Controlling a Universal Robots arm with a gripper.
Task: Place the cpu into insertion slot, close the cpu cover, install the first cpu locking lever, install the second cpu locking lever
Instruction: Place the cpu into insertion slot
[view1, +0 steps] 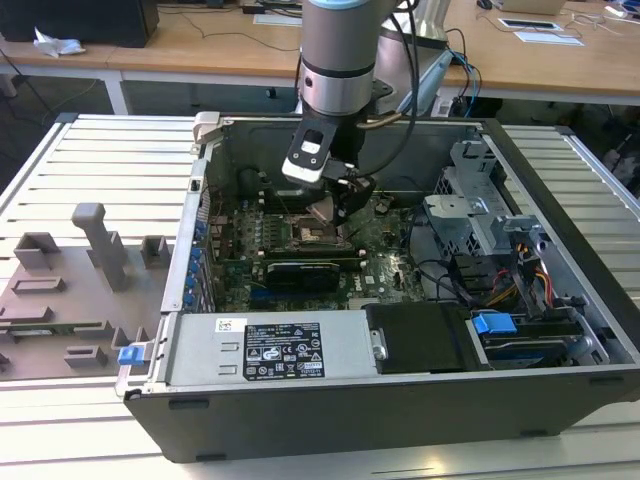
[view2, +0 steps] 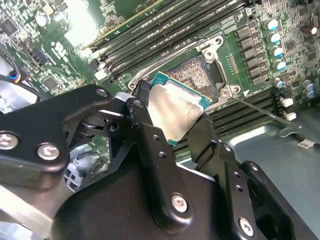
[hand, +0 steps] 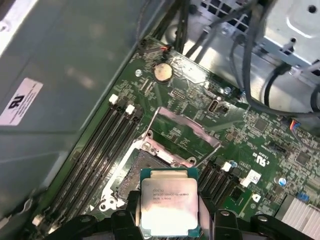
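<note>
My gripper (view1: 331, 208) is shut on the cpu (view1: 325, 211), a flat square chip with a silvery top, and holds it tilted just above the motherboard inside the open computer case. In both wrist views the black fingers (view2: 142, 107) clamp two opposite edges of the cpu (view2: 175, 112) (hand: 168, 205). The insertion slot (view2: 202, 75) (hand: 134, 169) lies bare right beneath and slightly beyond the chip. The cpu cover (hand: 172, 155) stands raised open at the socket's far side. A thin locking lever (view2: 257, 109) sticks out beside the socket.
Long black memory slots (view2: 165, 35) (hand: 95, 150) flank the socket. Case walls (view1: 560, 260), a drive cage (view1: 470, 200), cable bundles (hand: 260, 60) and a power supply (view1: 270, 350) surround the board. A grey fixture plate (view1: 70, 290) lies at the exterior view's left.
</note>
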